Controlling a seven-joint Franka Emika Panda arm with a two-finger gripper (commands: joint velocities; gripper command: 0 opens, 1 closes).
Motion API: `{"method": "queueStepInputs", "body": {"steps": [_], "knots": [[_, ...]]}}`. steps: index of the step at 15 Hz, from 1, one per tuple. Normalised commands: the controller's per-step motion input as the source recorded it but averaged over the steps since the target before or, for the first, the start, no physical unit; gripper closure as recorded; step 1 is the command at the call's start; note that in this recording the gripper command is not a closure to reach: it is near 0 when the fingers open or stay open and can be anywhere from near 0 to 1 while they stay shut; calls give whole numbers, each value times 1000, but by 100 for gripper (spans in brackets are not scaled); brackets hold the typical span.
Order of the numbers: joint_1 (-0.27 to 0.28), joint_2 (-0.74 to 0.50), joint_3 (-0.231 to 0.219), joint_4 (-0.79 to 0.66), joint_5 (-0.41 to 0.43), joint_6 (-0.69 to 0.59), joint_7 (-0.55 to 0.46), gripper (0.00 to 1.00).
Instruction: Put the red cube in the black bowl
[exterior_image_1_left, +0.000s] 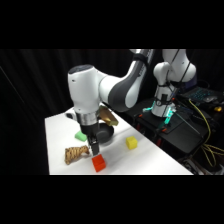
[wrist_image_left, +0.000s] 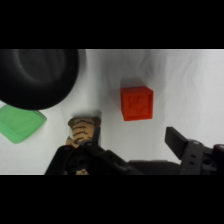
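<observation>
Red-orange and matte, the red cube (exterior_image_1_left: 99, 163) sits on the white table (exterior_image_1_left: 150, 160) near its front edge, free on all sides, nothing is touching it. In the wrist view the red cube (wrist_image_left: 136, 103) lies on bare white surface, a little above and between the two dark fingers (wrist_image_left: 181, 143) that rise from the bottom, and these fingers stand spread apart with empty space between them. From the side, the gripper (exterior_image_1_left: 94, 146) hangs just above the table, close to the cube and slightly behind it to the left. Just beside the gripper on the left lies a small striped toy (exterior_image_1_left: 76, 154), brown and cream, like a tiger; in the wrist view it is partly hidden behind the left finger. The black bowl (exterior_image_1_left: 103, 133) stands behind the gripper, further from the front edge, and the arm covers a part of it; in the wrist view its round glossy rim (wrist_image_left: 37, 77) fills the upper left corner. A green block (exterior_image_1_left: 80, 135) is left of the bowl, near it. A yellow cube (exterior_image_1_left: 131, 143) rests alone at the right side, well apart from the red one.
</observation>
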Motion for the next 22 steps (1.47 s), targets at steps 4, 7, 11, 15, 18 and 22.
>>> {"method": "queueStepInputs", "body": {"steps": [4, 7, 11, 15, 18, 22], "knots": [[213, 157, -94, 140, -9, 137, 213, 0], [120, 130, -123, 71, -19, 161, 110, 0], [71, 94, -129, -1, -31, 208, 75, 0], [74, 44, -49, -9, 36, 177, 59, 0], [66, 63, -57, 15, 36, 178, 31, 0], [22, 65, -49, 48, 55, 196, -40, 100]]}}
